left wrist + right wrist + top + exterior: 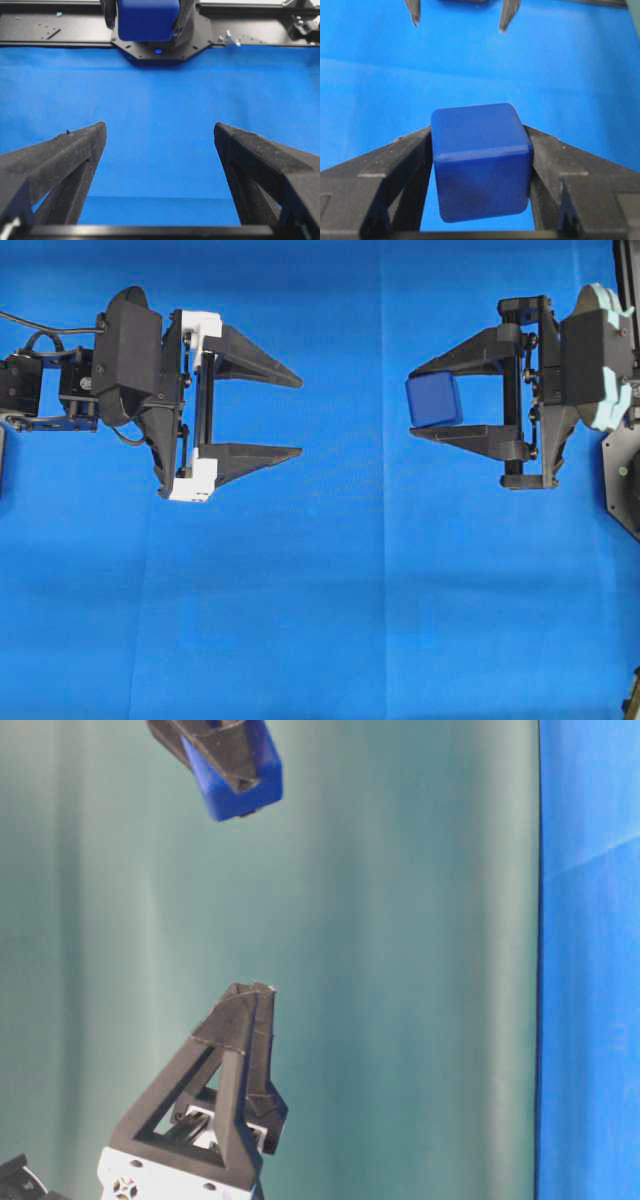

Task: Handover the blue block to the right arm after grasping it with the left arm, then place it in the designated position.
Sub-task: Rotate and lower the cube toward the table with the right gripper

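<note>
Closest to the right wrist camera sits the blue block (481, 162), a rounded dark-blue cube clamped between the two black fingers of the right gripper (428, 400). Being a cube, it has no long axis to speak of; it is tilted slightly in the grip, one flat face turned up toward the camera and its lower edge running askew. Each finger presses a side face, at about 9 and 3 o'clock of the block in that view.

From overhead, the block (434, 400) rides at the fingertips of the right arm (585, 350), at roughly 3 o'clock in the picture, held above the bright blue cloth (320, 620). The fingers point toward 9 o'clock.

Farther across, at 9 o'clock overhead, the left gripper (296, 412) faces it with its jaws spread wide and nothing between them, white parts showing at the finger roots. A clear gap of cloth separates the two sets of fingertips. In the left wrist view the block (148, 20) appears straight ahead at 12 o'clock, beyond the parted fingers (65, 165).
</note>
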`<action>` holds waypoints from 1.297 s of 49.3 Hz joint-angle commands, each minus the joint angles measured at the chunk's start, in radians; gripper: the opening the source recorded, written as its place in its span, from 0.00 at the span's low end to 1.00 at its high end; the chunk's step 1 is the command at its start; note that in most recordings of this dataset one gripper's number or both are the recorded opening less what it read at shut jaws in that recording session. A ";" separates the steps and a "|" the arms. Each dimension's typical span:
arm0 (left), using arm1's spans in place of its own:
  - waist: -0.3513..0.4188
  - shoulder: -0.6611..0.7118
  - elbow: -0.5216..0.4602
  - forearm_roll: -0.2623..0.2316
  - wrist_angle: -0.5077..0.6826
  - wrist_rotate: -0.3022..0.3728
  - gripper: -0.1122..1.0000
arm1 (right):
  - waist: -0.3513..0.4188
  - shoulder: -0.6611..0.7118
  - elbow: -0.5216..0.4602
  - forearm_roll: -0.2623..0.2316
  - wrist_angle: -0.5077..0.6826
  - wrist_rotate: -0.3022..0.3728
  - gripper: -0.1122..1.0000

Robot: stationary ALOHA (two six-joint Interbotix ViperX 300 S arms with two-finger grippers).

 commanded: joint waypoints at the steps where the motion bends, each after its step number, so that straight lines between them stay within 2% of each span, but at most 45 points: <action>1: -0.002 -0.023 -0.017 -0.002 -0.005 0.000 0.93 | 0.003 -0.006 -0.026 0.002 0.021 0.009 0.51; 18: -0.002 -0.023 -0.017 -0.002 -0.005 -0.002 0.93 | 0.037 -0.006 -0.026 0.002 0.149 0.015 0.51; 55: -0.002 -0.023 -0.018 -0.002 -0.005 0.000 0.93 | 0.037 0.002 -0.023 0.003 0.153 0.014 0.51; 64: -0.002 -0.023 -0.017 -0.002 -0.005 -0.002 0.93 | 0.038 0.041 -0.025 0.003 0.149 0.014 0.51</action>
